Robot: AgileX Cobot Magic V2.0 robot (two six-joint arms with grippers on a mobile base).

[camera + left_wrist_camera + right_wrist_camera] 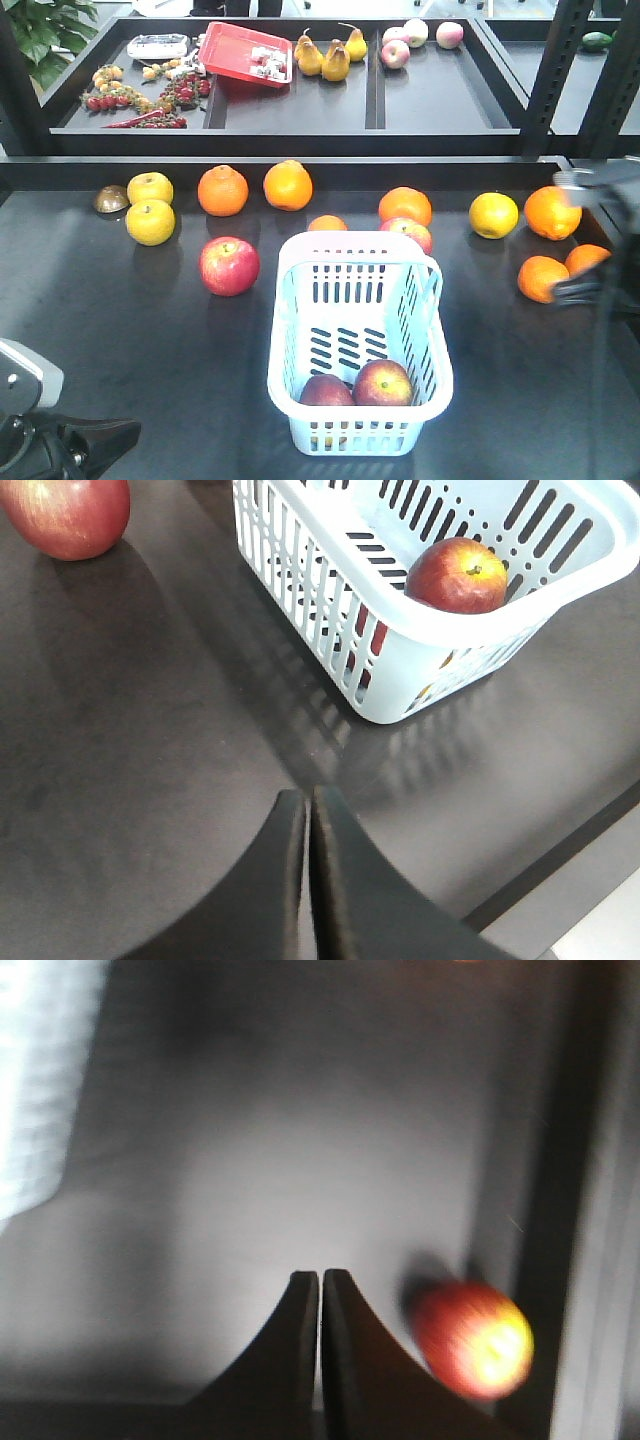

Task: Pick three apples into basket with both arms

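The left tool has its two black fingers pressed together, tips meeting, with nothing between them. The right tool is likewise closed and empty, fingers side by side; its arm appears blurred in the front view.

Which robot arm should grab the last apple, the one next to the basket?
Probably the left. The loose apple lies on the left arm's side of the basket, and the left tool, shut and empty, sees it. The right tool is across the basket.
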